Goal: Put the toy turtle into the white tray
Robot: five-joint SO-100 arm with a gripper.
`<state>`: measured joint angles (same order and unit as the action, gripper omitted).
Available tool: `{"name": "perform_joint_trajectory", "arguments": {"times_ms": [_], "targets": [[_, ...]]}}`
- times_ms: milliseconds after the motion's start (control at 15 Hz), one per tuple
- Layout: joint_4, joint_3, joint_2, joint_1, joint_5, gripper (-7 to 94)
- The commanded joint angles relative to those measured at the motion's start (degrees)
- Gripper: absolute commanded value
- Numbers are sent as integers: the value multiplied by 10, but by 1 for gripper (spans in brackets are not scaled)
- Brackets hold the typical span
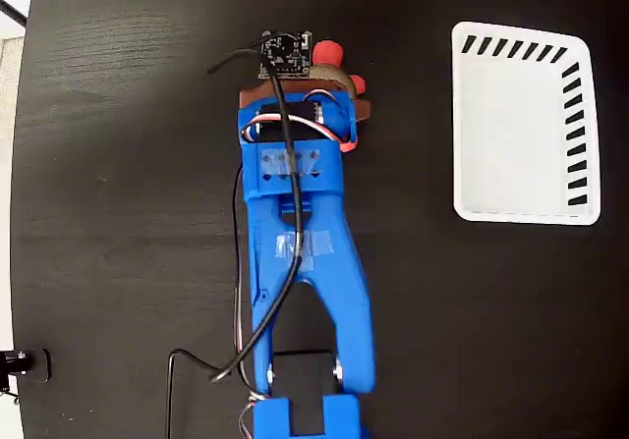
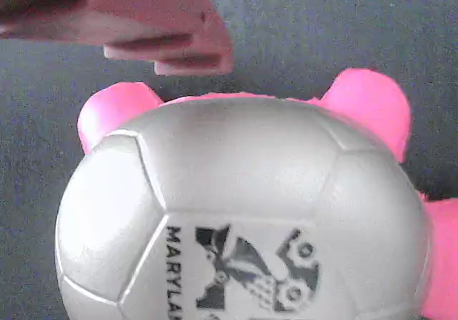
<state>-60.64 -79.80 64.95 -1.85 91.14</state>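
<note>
The hand [image 1: 316, 78] is hovering directly over the toy turtle [image 2: 243, 212], its grip state unclear, with the white tray [image 1: 521, 203] lying well off to its right.

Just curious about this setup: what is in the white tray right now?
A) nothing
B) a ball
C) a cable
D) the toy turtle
A: the white tray shows only its bare floor, while the toy turtle sits well to its left on the black table, under the arm's hand.
</note>
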Motion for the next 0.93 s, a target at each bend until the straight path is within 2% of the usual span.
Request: {"name": "perform_joint_trajectory", "arguments": {"times_ms": [0,67,200,333,733,867], "targets": [[0,4,24,-12,8,59],[-1,4,25,-12,9,54],[0,4,25,-15,4,52],[1,4,25,-21,-1,40],[3,-4,29,-25,-2,19],[4,-5,30,-25,-3,19]]}}
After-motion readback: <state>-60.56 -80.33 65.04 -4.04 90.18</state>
